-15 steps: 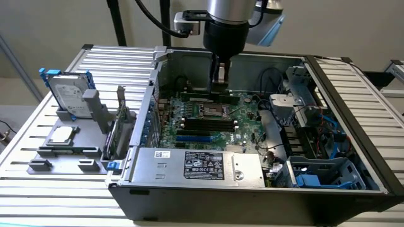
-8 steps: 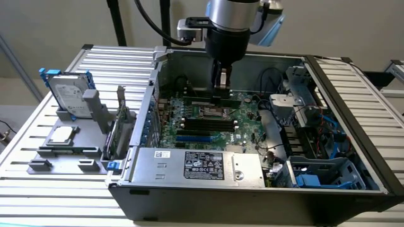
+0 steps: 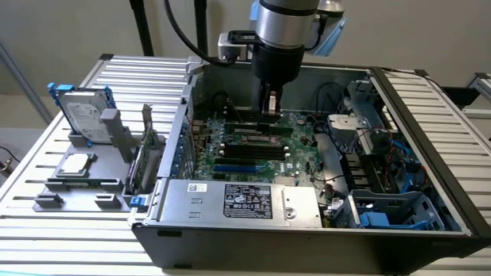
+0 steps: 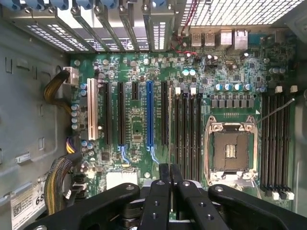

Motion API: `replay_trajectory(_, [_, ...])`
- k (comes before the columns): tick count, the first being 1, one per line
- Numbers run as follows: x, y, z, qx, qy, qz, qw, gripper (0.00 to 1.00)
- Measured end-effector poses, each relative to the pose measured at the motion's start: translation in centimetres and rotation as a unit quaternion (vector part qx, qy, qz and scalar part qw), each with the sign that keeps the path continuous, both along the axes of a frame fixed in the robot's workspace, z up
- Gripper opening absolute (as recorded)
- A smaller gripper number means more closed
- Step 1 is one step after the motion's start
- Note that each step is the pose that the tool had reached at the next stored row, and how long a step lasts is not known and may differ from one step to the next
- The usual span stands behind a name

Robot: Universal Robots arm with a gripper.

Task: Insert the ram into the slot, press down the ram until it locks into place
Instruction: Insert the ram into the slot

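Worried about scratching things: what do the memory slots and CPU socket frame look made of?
Memory slots: likely moulded plastic, matte black, with pale end clips. CPU socket frame: looks like bare metal, silvery with bright glints.

Exterior view: soft, even light, no hard shadows. Pale table [image 3: 46,241] slats bright. Case [image 3: 253,244] interior dimmer, shaded under the arm [image 3: 286,23], whose metal sleeve carries a broad sheen.

Wrist view: board [image 4: 139,124] evenly lit, colours clear. Grille [image 4: 230,12] blown out to white by backlight. Gripper [image 4: 170,167] near-black, small glints on its bolts. Case walls bow slightly toward the edges.
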State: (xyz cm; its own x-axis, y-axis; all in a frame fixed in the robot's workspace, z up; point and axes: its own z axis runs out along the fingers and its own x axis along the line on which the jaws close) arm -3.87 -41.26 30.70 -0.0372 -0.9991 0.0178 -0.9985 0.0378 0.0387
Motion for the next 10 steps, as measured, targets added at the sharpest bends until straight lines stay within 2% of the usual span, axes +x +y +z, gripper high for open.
replay_trajectory(10, [0.0, 0.00, -1.82, 0.0000, 0.0000, -0.001, 1.0000, 0.13])
